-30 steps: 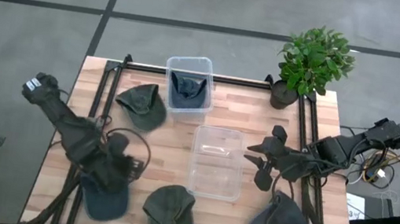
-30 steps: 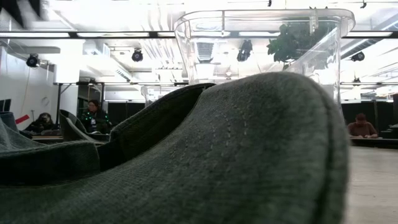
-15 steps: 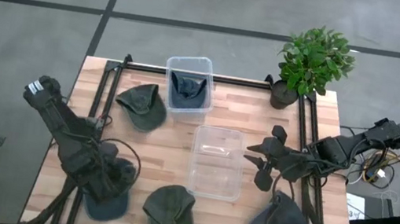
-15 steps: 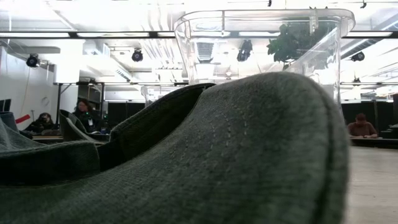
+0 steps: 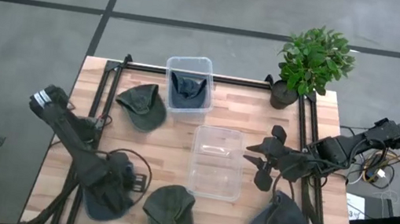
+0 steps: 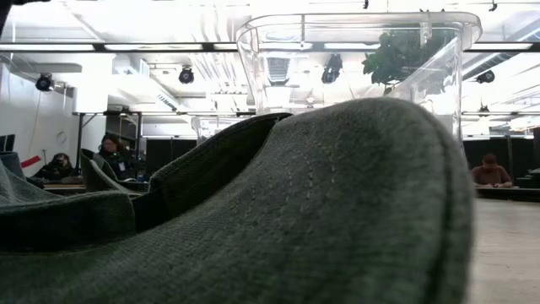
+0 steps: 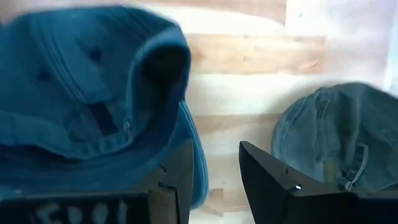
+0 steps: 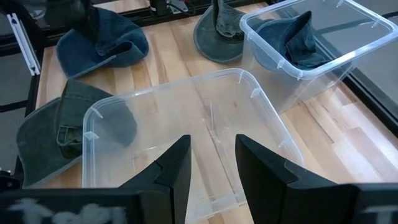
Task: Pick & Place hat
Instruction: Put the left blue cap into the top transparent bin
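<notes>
A blue hat (image 5: 102, 199) lies on the table near its near-left corner; in the left wrist view the blue hat (image 7: 87, 93) fills the left side. My left gripper (image 5: 125, 179) (image 7: 214, 148) is open, above this hat's right edge. A green hat (image 5: 169, 211) (image 7: 336, 137) lies just to the right. My right gripper (image 5: 260, 161) (image 8: 211, 142) waits open beside the empty clear bin (image 5: 216, 162) (image 8: 186, 130). My left gripper comes from above, slanting toward the near edge. Whether a finger touches the blue hat's brim, I cannot tell. The hat lies flat on the table.
A second clear bin (image 5: 188, 85) at the far edge holds a blue hat. A green hat (image 5: 141, 106) lies left of it, and a grey-blue hat (image 5: 279, 223) at the near right. A potted plant (image 5: 311, 61) stands at the far-right corner. The green hat (image 6: 337, 211) fills the low view.
My left arm has swung toward the table's near edge and a little to the right, bringing its gripper down over the blue hat's right side. The hats and the right arm have kept still.
</notes>
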Action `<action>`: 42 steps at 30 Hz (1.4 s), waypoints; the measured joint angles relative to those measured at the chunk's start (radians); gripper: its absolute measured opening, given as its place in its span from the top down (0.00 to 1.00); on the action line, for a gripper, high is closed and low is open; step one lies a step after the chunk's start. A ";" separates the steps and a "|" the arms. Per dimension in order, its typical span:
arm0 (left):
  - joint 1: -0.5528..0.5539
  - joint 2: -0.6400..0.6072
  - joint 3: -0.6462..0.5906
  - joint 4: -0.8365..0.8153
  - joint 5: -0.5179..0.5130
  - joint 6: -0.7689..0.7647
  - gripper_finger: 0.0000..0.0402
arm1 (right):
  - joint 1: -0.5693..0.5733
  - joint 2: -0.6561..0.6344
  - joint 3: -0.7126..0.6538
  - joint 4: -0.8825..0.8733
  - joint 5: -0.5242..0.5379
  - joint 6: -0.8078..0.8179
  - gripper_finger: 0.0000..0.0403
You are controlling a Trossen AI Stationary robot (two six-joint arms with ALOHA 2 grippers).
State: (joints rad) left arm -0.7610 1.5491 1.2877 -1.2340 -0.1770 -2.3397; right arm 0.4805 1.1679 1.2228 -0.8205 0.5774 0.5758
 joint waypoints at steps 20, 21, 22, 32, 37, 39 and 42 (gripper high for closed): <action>0.043 0.213 0.000 0.099 0.145 -0.019 0.70 | 0.000 0.000 0.000 0.006 -0.002 -0.011 0.71; 0.047 0.222 0.000 0.101 0.150 -0.019 0.70 | 0.000 0.000 0.000 0.006 -0.002 -0.011 0.71; 0.049 0.233 0.000 0.101 0.155 -0.020 0.70 | 0.000 0.000 0.000 0.007 -0.002 -0.012 0.71; 0.054 0.296 0.000 0.084 0.243 -0.033 0.70 | 0.000 0.000 0.000 0.008 -0.003 -0.044 0.71; 0.060 0.323 0.000 0.083 0.248 -0.033 0.70 | 0.000 0.000 0.000 0.010 -0.002 -0.063 0.71; 0.062 0.332 0.000 0.083 0.257 -0.033 0.71 | 0.000 0.000 0.000 0.010 -0.002 -0.064 0.71; 0.066 0.340 0.000 0.083 0.265 -0.032 0.75 | 0.000 -0.001 0.000 0.011 -0.002 -0.064 0.71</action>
State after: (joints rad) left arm -0.6946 1.8891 1.2874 -1.1515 0.0879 -2.3720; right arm 0.4805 1.1671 1.2228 -0.8099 0.5751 0.5119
